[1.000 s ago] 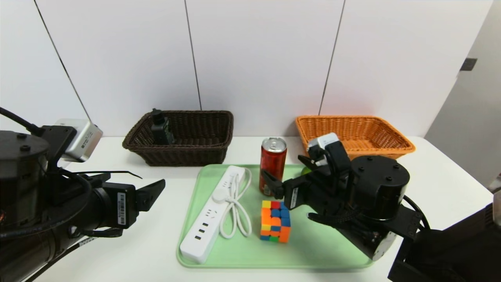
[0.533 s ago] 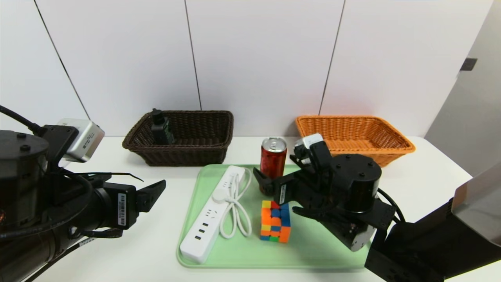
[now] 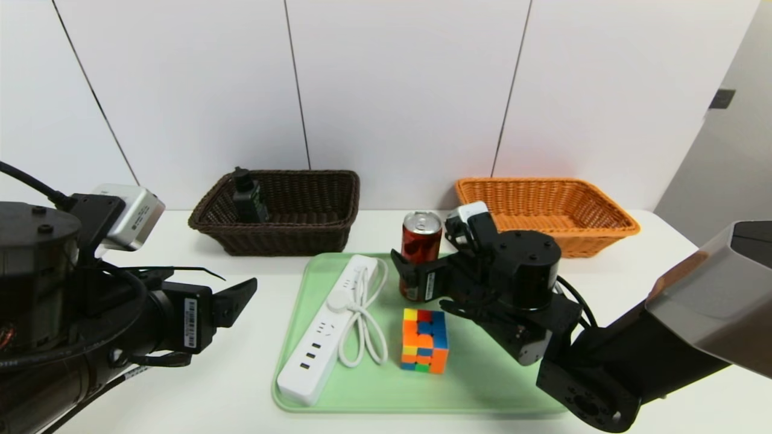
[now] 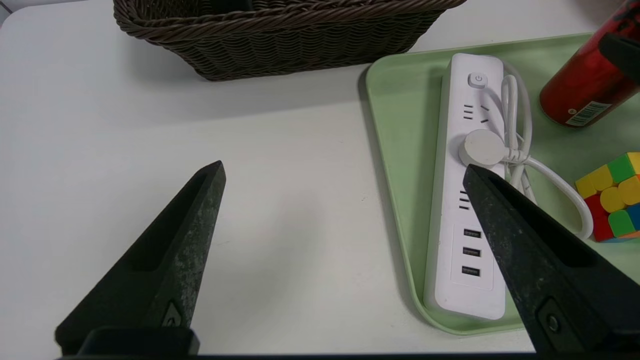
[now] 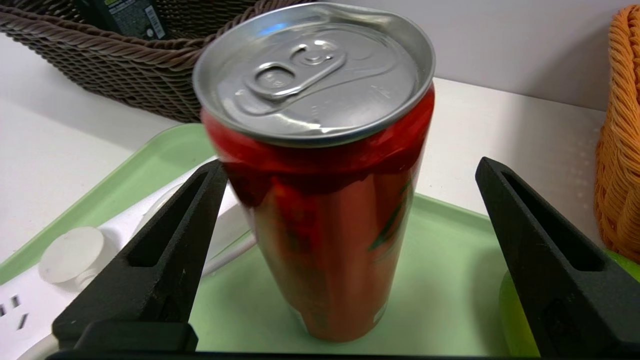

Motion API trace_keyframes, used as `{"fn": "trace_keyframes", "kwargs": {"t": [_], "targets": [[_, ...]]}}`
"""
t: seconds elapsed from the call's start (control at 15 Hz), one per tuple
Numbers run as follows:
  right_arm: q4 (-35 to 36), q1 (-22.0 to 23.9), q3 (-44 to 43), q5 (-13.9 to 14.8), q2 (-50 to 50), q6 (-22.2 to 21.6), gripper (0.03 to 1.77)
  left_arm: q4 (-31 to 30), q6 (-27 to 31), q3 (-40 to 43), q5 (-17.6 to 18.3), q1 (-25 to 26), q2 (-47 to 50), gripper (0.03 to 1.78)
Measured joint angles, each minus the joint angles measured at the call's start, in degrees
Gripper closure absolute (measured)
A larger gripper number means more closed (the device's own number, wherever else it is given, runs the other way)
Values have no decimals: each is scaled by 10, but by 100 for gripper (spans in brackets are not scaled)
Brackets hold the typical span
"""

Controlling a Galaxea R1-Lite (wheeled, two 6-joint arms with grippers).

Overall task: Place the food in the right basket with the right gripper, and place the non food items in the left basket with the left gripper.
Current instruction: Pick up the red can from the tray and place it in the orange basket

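Observation:
A red drink can [image 3: 420, 241] stands upright at the back of the green tray [image 3: 482, 374]. My right gripper [image 3: 416, 271] is open and level with the can [image 5: 320, 200], one finger close beside it and the other well clear. A green fruit [image 5: 625, 280] peeks out behind one right finger; the head view hides it. A white power strip [image 3: 329, 325] and a colourful puzzle cube [image 3: 424, 340] lie on the tray. My left gripper [image 3: 238, 283] hovers open over bare table left of the tray, holding nothing.
The brown left basket [image 3: 338, 226] at the back holds a black bottle [image 3: 248, 198]. The orange right basket [image 3: 603, 232] stands at the back right, just behind my right arm. In the left wrist view the power strip [image 4: 470, 200] lies along the tray's left edge.
My right arm has swung left and forward, bringing its open gripper up around the red can. The left arm has stayed where it was.

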State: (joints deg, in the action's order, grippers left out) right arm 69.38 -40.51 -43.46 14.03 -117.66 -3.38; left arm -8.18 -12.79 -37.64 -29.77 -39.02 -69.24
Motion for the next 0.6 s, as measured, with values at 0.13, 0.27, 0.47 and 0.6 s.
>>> {"fn": "trace_keyframes", "kwargs": {"t": [0.13,0.27,0.47,0.6], "targets": [[0,0,-9,0,-9,0,9,0,0,0,0,0,-1,12],[0,0,-22,0,-19,0,9,0,0,1,0,0,-2,12],[0,0,-31,0,-27,0,9,0,0,1,0,0,-2,12],[0,0,-33,0,-30,-1,9,0,0,1,0,0,-3,12]]}}
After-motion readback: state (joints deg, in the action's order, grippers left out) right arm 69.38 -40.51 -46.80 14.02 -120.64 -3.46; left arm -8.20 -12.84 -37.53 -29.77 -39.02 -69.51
